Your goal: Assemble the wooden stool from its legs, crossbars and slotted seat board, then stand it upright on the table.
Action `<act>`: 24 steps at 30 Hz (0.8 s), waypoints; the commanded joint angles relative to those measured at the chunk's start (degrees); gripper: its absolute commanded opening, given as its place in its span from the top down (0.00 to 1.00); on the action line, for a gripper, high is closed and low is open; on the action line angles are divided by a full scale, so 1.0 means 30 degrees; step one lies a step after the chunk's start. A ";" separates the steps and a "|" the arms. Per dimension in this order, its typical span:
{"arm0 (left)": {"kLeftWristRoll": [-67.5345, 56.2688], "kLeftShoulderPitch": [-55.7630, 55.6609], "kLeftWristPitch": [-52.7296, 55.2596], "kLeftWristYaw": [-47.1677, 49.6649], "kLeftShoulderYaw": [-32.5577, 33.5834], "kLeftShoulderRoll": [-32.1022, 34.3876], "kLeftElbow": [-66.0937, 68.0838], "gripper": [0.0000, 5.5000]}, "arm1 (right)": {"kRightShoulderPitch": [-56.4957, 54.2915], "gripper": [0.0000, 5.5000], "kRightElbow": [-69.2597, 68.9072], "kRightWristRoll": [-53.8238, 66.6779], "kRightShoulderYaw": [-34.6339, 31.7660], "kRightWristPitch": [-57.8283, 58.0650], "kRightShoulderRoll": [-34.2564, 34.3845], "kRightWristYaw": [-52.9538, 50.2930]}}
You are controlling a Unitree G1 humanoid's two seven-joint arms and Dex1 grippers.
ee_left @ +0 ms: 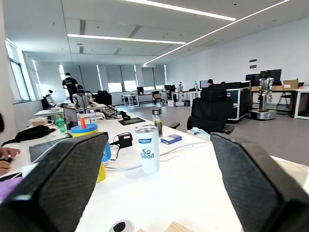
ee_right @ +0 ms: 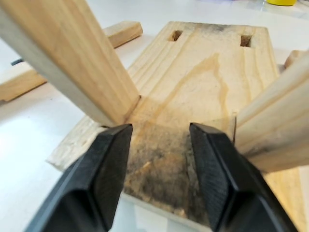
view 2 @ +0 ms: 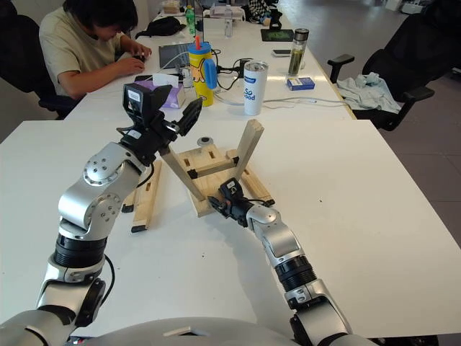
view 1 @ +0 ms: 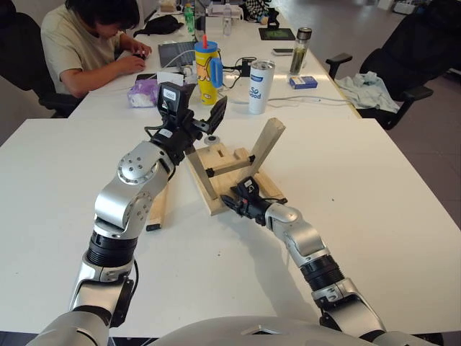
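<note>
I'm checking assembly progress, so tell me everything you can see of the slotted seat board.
The seat board is a pale, grainy wooden rectangle lying flat on the white table. Two slots at its far end are empty; two tilted legs stand in its near end, joined by a crossbar. A dark stain marks the near edge, where the open right pincer sits.

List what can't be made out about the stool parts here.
Top of the left slanted leg: hidden behind the left gripper in the eye views; contact unclear.
Near edge of the seat board: covered by fingers of the right gripper in the right wrist view; touch unclear.
Loose wooden pieces: overlapped by the left arm; number unclear.
Small round object: too small to identify.
</note>
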 commanded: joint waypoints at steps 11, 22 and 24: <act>-0.6571 -0.0777 0.1279 -0.4976 0.1398 -0.0507 -0.4751 0.28 | 0.4698 0.60 -0.6499 0.4564 -0.2328 -0.2160 -0.2550 0.5365; -0.5143 0.2589 0.2796 -1.0086 -0.4248 -0.0290 -0.1986 0.28 | -0.1523 0.60 0.2337 0.3357 -0.5105 -0.3627 -0.6239 0.7527; -0.4768 0.2782 0.2814 -1.0775 -0.4883 -0.0334 -0.1339 0.28 | -0.3197 0.60 0.4793 0.2277 -0.4783 -0.4844 -0.6274 0.7434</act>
